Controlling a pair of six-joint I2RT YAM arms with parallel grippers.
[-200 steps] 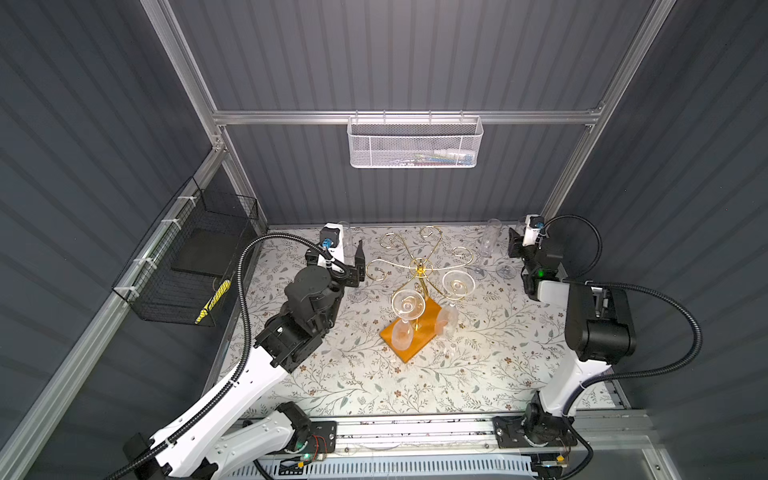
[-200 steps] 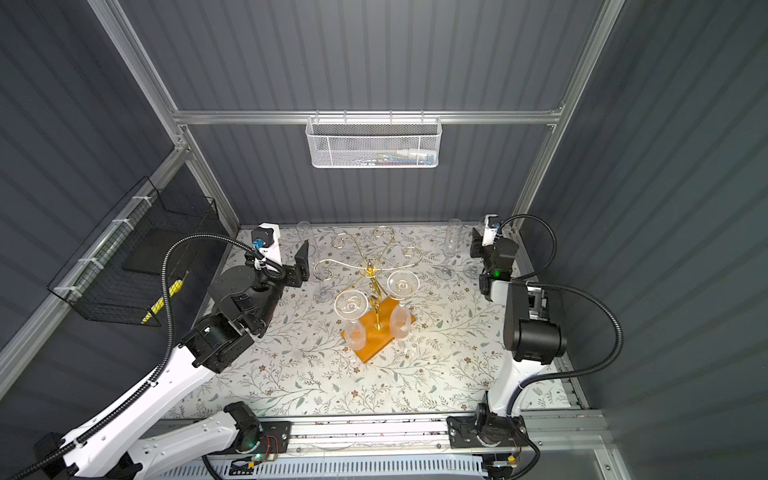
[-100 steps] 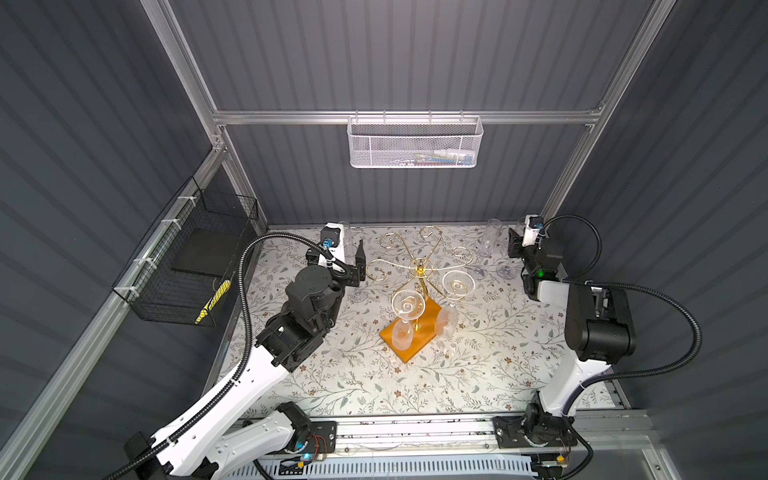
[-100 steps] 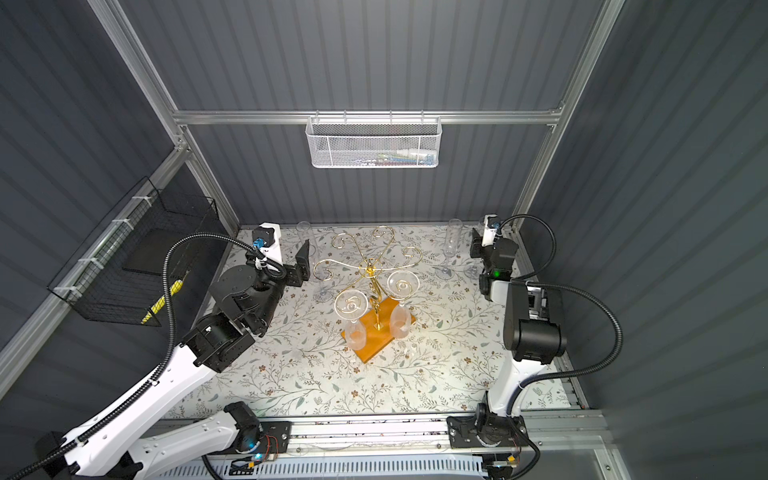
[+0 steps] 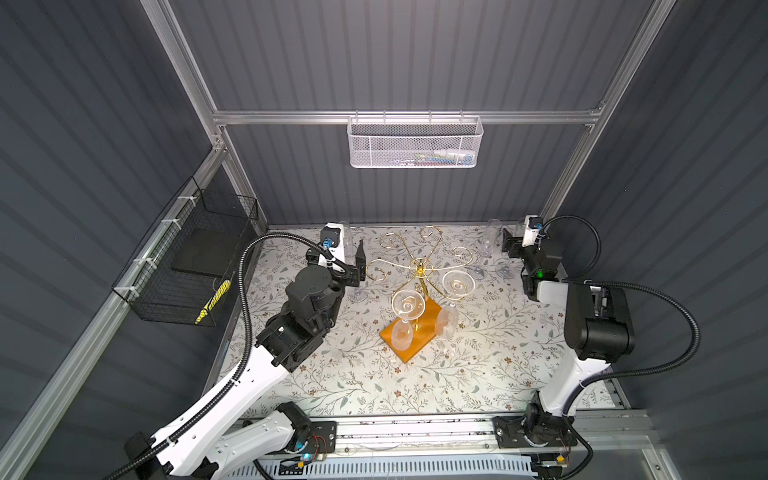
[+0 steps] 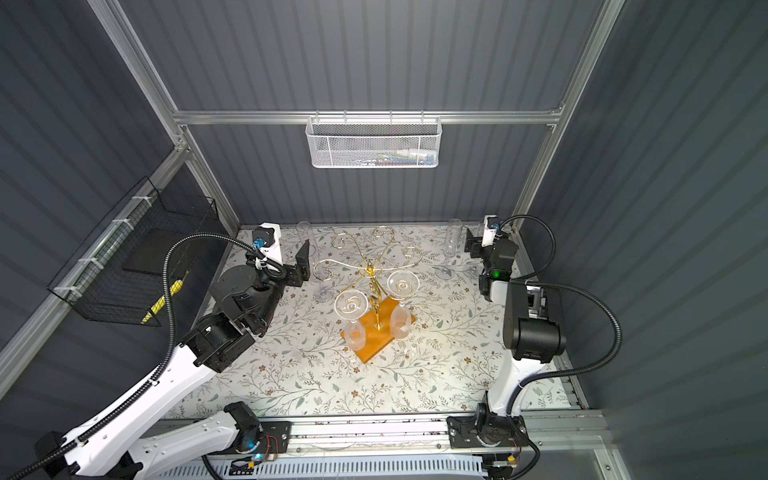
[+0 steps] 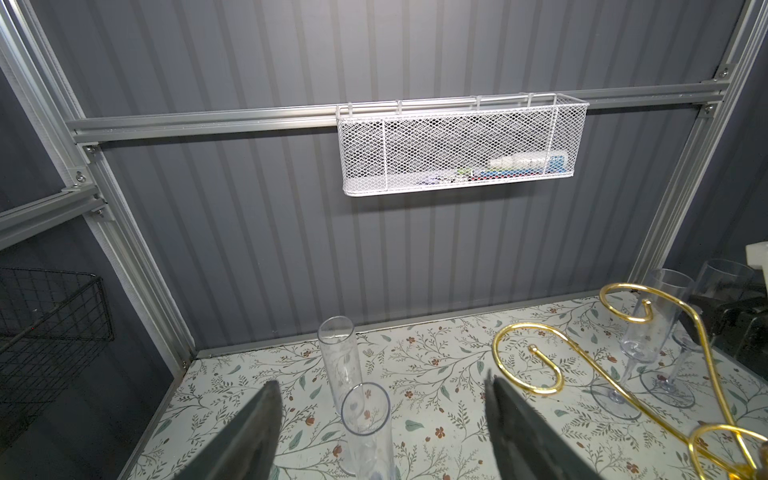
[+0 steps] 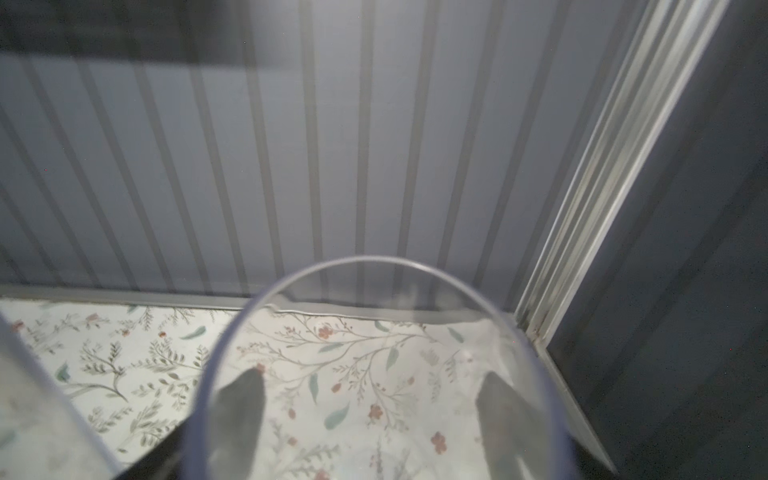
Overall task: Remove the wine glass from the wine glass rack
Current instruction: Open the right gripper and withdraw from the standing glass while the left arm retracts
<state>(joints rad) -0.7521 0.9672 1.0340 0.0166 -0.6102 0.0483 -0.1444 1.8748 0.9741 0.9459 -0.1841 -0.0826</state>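
Note:
The gold wine glass rack stands mid-table on its orange base. Two wine glasses hang upside down from its front arms. My left gripper is open left of the rack. An upright glass stands between its fingers, touching neither. My right gripper is open at the back right corner. Its fingers show through an upright glass standing right at it.
Two more upright glasses stand on the floral mat, one at the back left and one at the back right. A rack scroll arm curls beside my left gripper's finger. A white mesh basket hangs on the back wall and a black wire basket on the left.
The right gripper's jaws have spread apart off the glass at the back right. Both arms have barely moved.

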